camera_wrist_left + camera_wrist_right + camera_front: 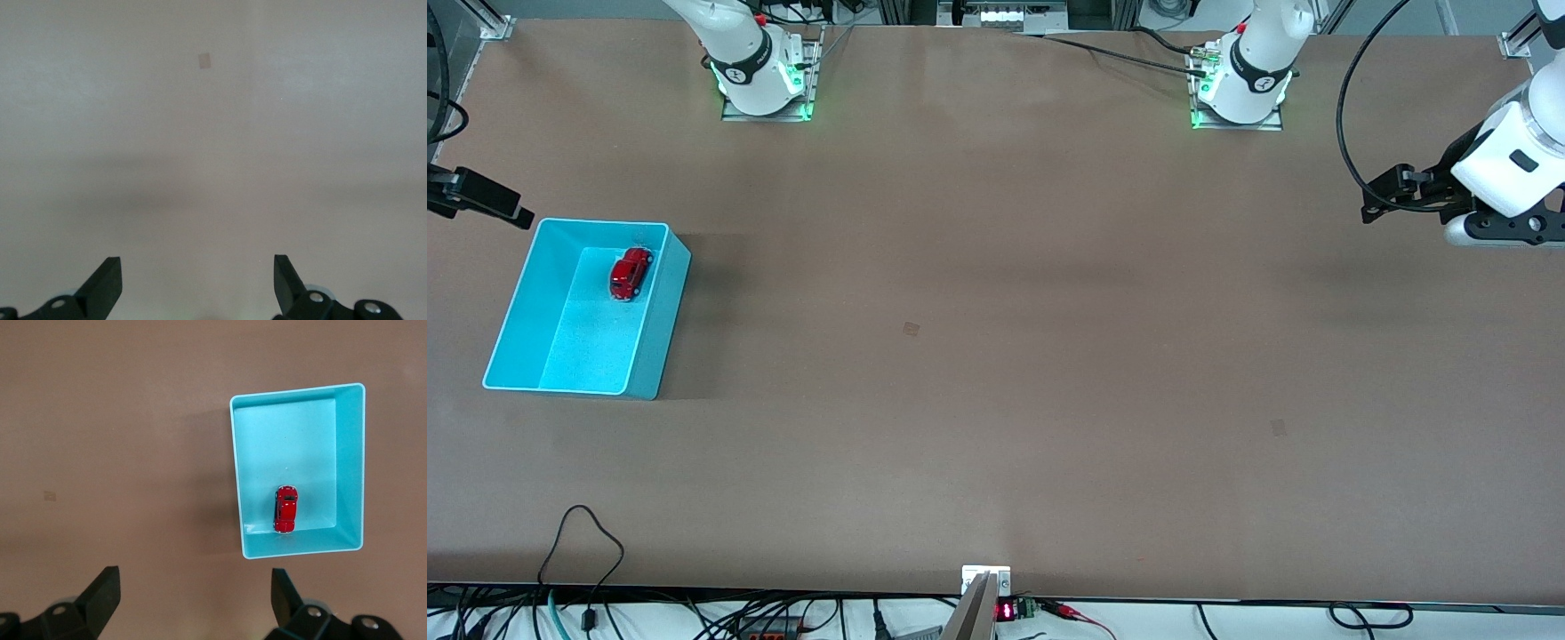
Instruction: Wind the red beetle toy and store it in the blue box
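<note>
The red beetle toy [631, 273] lies on the floor of the blue box [665, 311], close to the box's end that is farther from the front camera. The box stands at the right arm's end of the table. My right gripper [491, 201] is up in the air beside the box at the table's edge, open and empty. Its wrist view shows the open gripper [195, 580] with the box [351, 460] and the toy [285, 509] below. My left gripper [1385, 191] hangs over the left arm's end of the table, open and empty [197, 267], far from the box.
The table is brown, with a small square patch [911, 329] near its middle and another [1279, 428] toward the left arm's end. One patch shows in the left wrist view [205, 61]. Cables [587, 542] lie along the table's edge nearest the front camera.
</note>
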Available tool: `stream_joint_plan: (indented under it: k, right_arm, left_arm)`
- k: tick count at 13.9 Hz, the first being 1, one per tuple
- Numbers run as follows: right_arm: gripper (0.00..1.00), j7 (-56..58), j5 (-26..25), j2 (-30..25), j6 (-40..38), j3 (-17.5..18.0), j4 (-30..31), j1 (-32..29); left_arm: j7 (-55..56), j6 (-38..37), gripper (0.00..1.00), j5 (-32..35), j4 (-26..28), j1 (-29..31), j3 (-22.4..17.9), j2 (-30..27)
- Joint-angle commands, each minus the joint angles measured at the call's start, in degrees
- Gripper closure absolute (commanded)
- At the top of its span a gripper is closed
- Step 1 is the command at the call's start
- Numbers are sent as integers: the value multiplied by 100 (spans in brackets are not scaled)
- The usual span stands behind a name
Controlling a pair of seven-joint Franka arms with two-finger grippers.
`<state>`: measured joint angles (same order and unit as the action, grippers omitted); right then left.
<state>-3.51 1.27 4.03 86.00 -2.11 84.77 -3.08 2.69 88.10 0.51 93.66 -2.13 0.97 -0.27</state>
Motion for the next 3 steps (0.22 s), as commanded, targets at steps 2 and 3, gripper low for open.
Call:
stream_joint_plan:
  k: [2, 3]
  right_arm:
    - [0, -62, 23, -34, -40, -27, -39, 61]
    - [0, -62, 23, -34, -31, -27, -39, 61]
  left_arm:
    - [3, -117, 0, -86, -181, 11, 17, 79]
    - [3, -117, 0, -86, -181, 20, 17, 71]
